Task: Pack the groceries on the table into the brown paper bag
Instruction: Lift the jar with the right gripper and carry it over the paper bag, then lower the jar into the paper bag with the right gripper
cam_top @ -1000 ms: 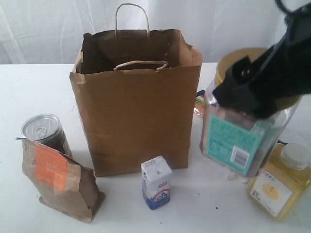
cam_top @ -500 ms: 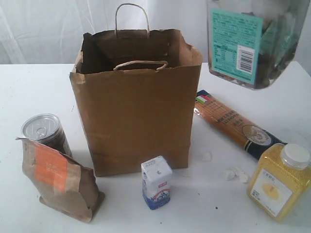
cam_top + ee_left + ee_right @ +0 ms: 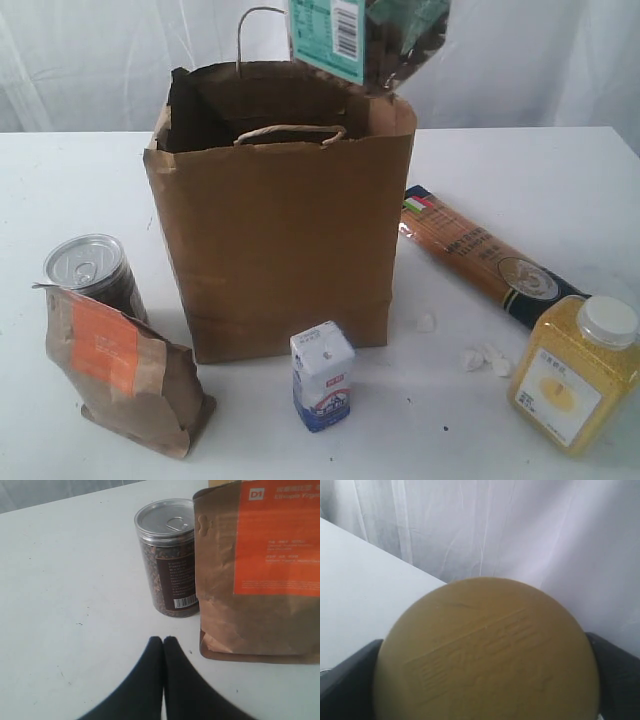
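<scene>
Staged lab-like setup, plain white table (image 3: 60, 180), white curtain backdrop (image 3: 100, 60)

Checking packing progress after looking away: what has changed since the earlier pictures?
The right gripper, clamped on the tan-lidded clear jar, has carried it up from the right of the table and leftward, to above the brown paper bag. Everything else stayed put.

Brown paper bag (image 3: 280, 230) upright, mouth open, frame centre on white worktop (image 3: 60, 180). Tan-lidded clear jar (image 3: 365, 35) airborne at top centre, over bag mouth. Silver-topped can (image 3: 88, 268) and kraft pouch (image 3: 120, 370) standing lower left. White-blue carton (image 3: 322, 375) bottom centre. Spaghetti packet (image 3: 480, 255) flat at right. Yellow white-capped jar (image 3: 575, 375) lower right.
</scene>
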{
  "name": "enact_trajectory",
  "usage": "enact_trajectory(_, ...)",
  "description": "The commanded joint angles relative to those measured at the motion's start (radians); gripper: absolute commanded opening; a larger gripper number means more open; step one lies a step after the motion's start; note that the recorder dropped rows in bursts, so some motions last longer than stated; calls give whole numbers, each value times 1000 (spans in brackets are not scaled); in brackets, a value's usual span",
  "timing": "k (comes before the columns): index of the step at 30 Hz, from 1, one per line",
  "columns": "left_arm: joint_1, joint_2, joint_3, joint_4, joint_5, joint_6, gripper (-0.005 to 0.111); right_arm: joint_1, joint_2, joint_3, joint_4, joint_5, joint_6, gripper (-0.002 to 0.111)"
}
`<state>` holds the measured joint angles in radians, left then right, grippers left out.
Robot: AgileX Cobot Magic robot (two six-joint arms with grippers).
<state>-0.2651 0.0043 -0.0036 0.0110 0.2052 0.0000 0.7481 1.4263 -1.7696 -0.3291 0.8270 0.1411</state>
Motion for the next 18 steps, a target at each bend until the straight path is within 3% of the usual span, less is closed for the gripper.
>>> enact_trajectory(1, 4, -4, 4, -3, -2, 0, 0, -1, 73, -56, -7, -61, 0, 0)
enact_trajectory(10, 4, -4, 4, -3, -2, 0, 0, -11, 222, -85, 45, -116, 0, 0)
enact_trajectory(18, 4, -4, 4, -3, -2, 0, 0, -19, 282, -83, 113, -58, -77, 0)
